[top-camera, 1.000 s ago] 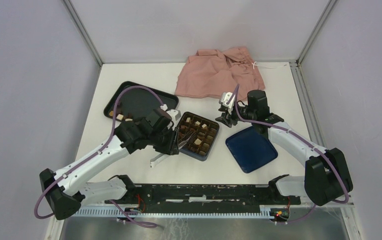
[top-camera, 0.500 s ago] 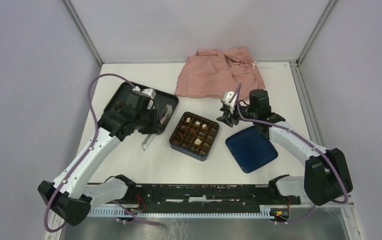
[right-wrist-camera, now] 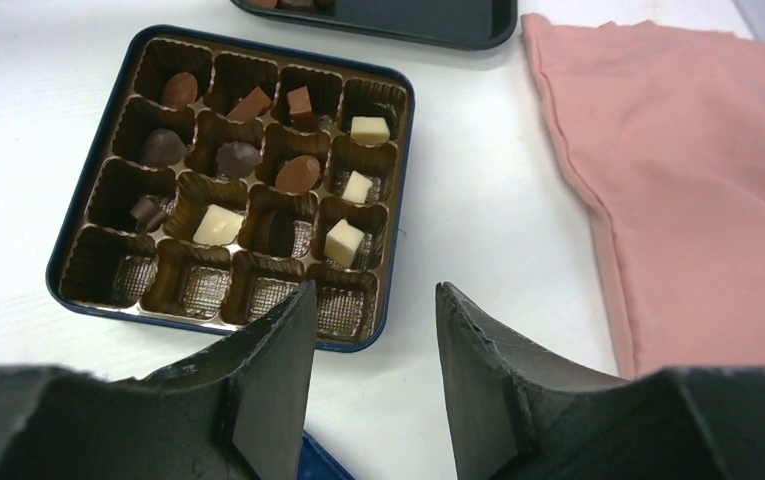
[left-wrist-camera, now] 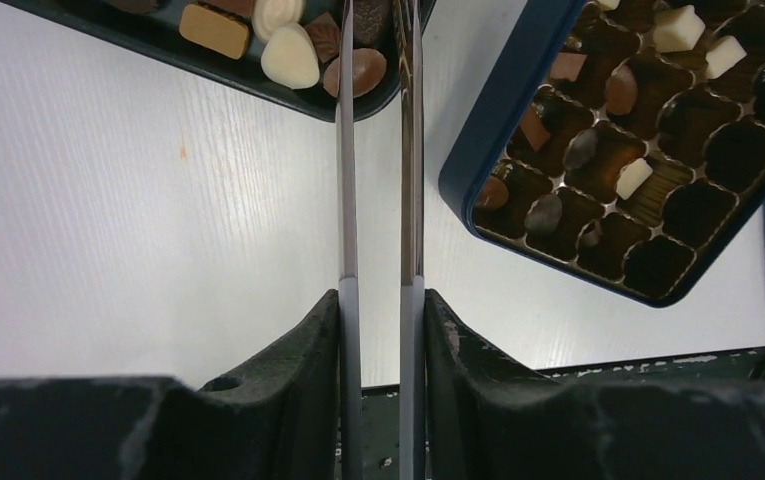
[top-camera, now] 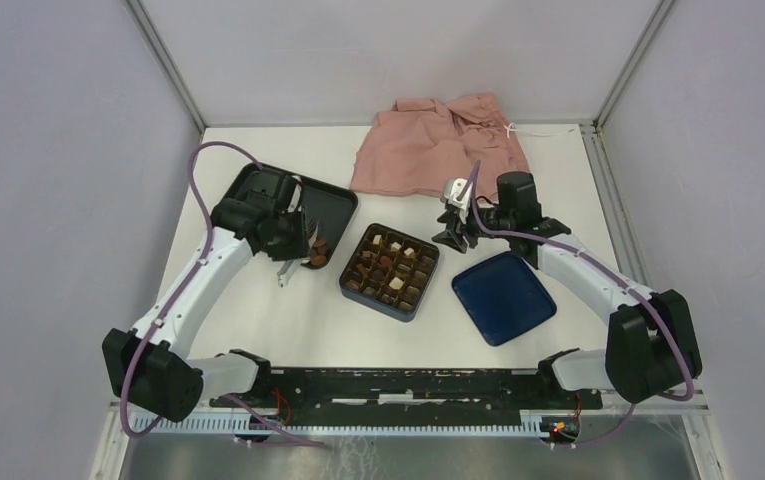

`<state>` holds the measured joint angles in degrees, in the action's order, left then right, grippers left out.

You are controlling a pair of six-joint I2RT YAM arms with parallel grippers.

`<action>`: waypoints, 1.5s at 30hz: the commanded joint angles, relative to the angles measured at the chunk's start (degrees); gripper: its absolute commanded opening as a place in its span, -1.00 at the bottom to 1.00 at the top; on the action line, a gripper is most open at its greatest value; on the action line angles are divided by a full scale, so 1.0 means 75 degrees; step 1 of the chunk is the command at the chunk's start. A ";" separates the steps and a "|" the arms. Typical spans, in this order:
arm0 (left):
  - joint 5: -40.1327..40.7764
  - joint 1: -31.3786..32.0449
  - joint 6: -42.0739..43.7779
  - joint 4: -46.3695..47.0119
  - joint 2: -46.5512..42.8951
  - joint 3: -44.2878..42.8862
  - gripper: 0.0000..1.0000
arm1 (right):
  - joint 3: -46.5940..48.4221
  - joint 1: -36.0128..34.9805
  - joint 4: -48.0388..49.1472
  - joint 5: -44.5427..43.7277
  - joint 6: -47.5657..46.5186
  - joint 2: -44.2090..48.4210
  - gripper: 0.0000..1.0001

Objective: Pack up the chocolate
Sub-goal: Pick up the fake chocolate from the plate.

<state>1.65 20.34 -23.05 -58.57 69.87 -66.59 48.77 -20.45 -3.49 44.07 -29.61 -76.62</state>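
Chocolate (top-camera: 395, 283) is sitting partly in the blue box (top-camera: 398, 312) and partly in the black tray (top-camera: 336, 203) at the box's ten o'clock in the top view. The left claw (top-camera: 298, 245) is hanging over that tray, likely going for another piece, while the right claw (top-camera: 455, 226) is hovering at the box's two o'clock.

In the left wrist view, the claw is clamping tweezers (left-wrist-camera: 348, 200), whose tips are running out of frame above loose pieces (left-wrist-camera: 290, 60).

In the right wrist view, the fingers (right-wrist-camera: 268, 380) are standing apart and empty, probably waiting their turn. Several cells (right-wrist-camera: 198, 285) are lying unfilled.
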 commanded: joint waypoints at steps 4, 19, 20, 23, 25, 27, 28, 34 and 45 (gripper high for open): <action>0.0007 -0.0349 0.0973 0.0505 0.0338 -0.0075 -0.21 | 0.0560 0.0054 -0.0608 0.0183 -0.0467 -0.0317 0.07; -0.1139 -0.1294 0.1323 0.1220 0.0819 0.0335 -0.14 | 0.0727 0.0295 -0.0924 0.0331 -0.0591 -0.0753 0.10; -0.1171 -0.1339 0.1315 0.1228 0.0802 0.0376 -0.14 | 0.0727 0.0289 -0.0935 0.0360 -0.0591 -0.0767 0.11; -0.1310 -0.1469 0.1287 0.1305 0.0802 0.0571 -0.12 | 0.0727 0.0292 -0.0961 0.0427 -0.0634 -0.0811 0.10; -0.1473 -0.1522 0.1237 0.1348 0.0841 0.0677 -0.11 | 0.0738 0.0292 -0.0998 0.0440 -0.0660 -0.0832 0.10; -0.1624 -0.1579 0.1205 0.1363 0.0859 0.0763 -0.11 | 0.0745 0.0290 -0.1030 0.0440 -0.0697 -0.0819 0.10; -0.1711 -0.1605 0.1183 0.1363 0.0854 0.0795 -0.11 | 0.0745 0.0289 -0.1032 0.0446 -0.0705 -0.0794 0.10; -0.2032 -0.1656 0.0999 0.1308 0.0595 0.1007 -0.10 | 0.0739 0.0294 -0.1036 0.0509 -0.0718 -0.0772 0.10; -0.2365 -0.1657 0.0592 0.1564 0.0180 0.1581 -0.09 | 0.0754 0.0290 -0.1105 0.0580 -0.0792 -0.0663 0.10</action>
<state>-13.23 8.19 -15.57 -50.24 73.41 -55.37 52.05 -18.46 -12.12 46.52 -34.50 -82.59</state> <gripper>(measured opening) 0.458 0.550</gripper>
